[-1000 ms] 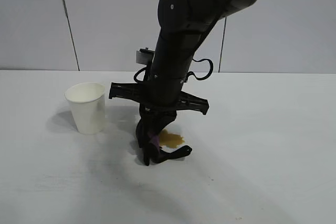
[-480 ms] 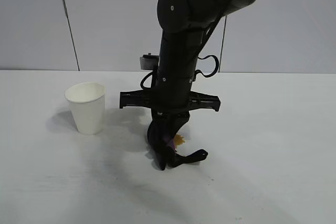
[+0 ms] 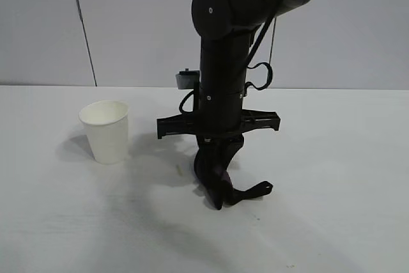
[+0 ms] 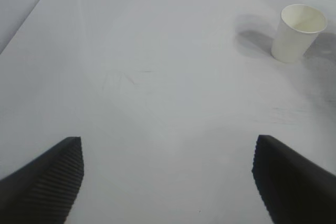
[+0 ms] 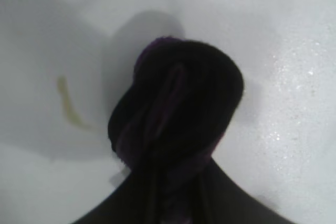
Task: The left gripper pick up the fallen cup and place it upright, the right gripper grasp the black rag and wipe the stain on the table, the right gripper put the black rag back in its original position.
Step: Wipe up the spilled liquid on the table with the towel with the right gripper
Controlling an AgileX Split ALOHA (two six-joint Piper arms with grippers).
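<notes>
The white paper cup (image 3: 106, 131) stands upright on the table (image 3: 332, 177) at the left; it also shows in the left wrist view (image 4: 298, 32). My right gripper (image 3: 216, 197) points straight down, shut on the black rag (image 3: 220, 180), and presses it on the table. The rag's strap tail (image 3: 254, 191) trails to the right. In the right wrist view the bunched rag (image 5: 178, 108) with purple folds fills the middle. Of the stain only a thin amber streak (image 5: 68, 106) shows beside the rag. My left gripper (image 4: 168, 182) is open and empty over bare table, far from the cup.
A grey panelled wall (image 3: 128, 23) stands behind the table. The right arm's thick dark body (image 3: 223, 62) rises over the middle of the table. A wet sheen (image 5: 294, 87) shows on the surface beside the rag.
My right gripper has slid to the right with the rag pressed on the table, over the amber blotch. The blotch no longer shows in the exterior view. The cup has not moved.
</notes>
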